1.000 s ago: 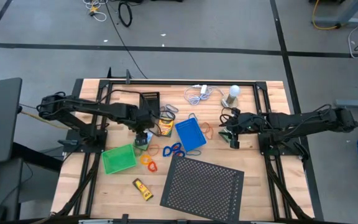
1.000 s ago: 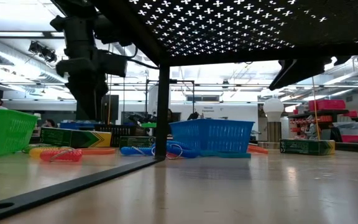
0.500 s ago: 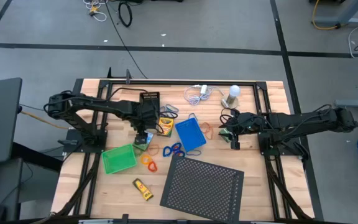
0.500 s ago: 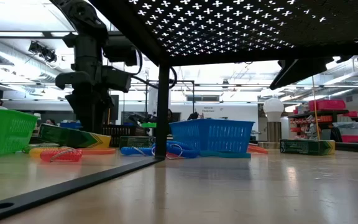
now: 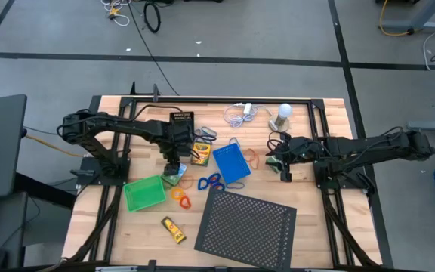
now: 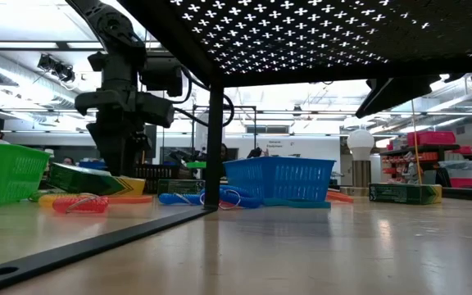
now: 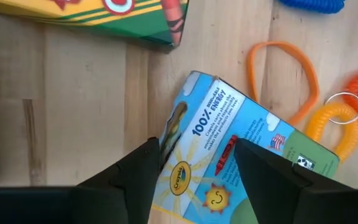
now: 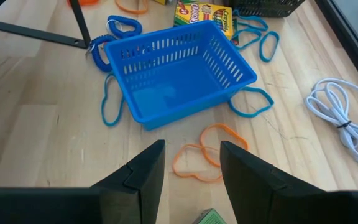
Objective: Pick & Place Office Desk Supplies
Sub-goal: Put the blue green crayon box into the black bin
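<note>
A crayon box (image 7: pixel 229 143) with a blue-green printed back lies tilted beside the green tray (image 5: pixel 143 193). In the low view one end of the crayon box (image 6: pixel 76 178) is raised. My left gripper (image 7: pixel 197 149) points down on it, fingers apart, with the box between and under them. My right gripper (image 8: pixel 191 152) hangs open above the table's right half, nothing between its fingers. A small green box (image 6: pixel 400 193) lies on the table below it. The blue tray (image 5: pixel 231 165) sits mid-table, a second crayon box (image 5: pixel 201 151) just left of it. My left gripper comes at the crayon box from above, pointing steeply down. One finger (image 7: pixel 145 171) stands against the box's side edge (image 7: pixel 166 134); the other finger (image 7: pixel 263 177) lies over its printed face (image 7: pixel 229 134). The box sits tilted, one end raised, the other on the table.
Orange, yellow and blue loops (image 5: pixel 195 185) lie between the green and blue trays. A yellow tube (image 5: pixel 174 229) and the large black perforated sheet (image 5: pixel 248 223) lie near the front edge. A black tray (image 5: pixel 182 121), white cable (image 5: pixel 240 115) and bulb (image 5: pixel 283 113) sit at the back.
My left gripper has come down onto the crayon box, shifted slightly toward the table's right edge, and its wrist has turned. The box, flat on the table a second ago, has tipped: one end has risen while the other stays on the wood.
</note>
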Motion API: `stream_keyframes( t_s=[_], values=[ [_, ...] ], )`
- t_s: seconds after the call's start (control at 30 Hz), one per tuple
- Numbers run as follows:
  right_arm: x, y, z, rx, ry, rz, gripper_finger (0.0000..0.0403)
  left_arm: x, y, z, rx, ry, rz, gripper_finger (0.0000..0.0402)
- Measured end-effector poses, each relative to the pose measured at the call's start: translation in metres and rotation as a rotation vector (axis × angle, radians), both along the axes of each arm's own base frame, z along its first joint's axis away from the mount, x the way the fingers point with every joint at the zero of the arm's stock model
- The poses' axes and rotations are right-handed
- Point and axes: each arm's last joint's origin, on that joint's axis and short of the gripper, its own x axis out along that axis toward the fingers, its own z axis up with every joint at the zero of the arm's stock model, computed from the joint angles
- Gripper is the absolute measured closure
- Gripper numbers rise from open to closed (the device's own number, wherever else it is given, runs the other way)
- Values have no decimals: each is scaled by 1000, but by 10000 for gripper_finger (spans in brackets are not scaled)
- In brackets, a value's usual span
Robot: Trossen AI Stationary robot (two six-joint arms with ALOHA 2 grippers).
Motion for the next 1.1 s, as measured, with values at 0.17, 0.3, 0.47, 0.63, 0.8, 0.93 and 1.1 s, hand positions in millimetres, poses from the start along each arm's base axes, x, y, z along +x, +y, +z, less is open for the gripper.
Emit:
stream_keyframes(
  t_s=[0.17,0.3,0.47,0.63,0.8,0.93,1.1],
  values=[
    [0,0,0,0,-2,0,238,0,0,0,6,-7,-20,256],
    [0,0,0,0,-2,0,238,0,0,0,14,-10,-38,331],
    [0,0,0,-1,-2,0,238,0,-1,0,14,-4,-53,394],
    [0,0,0,-3,-2,1,238,-2,-1,1,12,13,-42,397],
    [0,0,0,-3,-2,1,238,-2,0,13,49,64,-22,398],
    [0,0,0,-4,-2,1,238,5,-1,26,86,49,-27,399],
    [0,0,0,-3,-2,0,238,15,-3,45,114,15,-19,400]
  ],
)
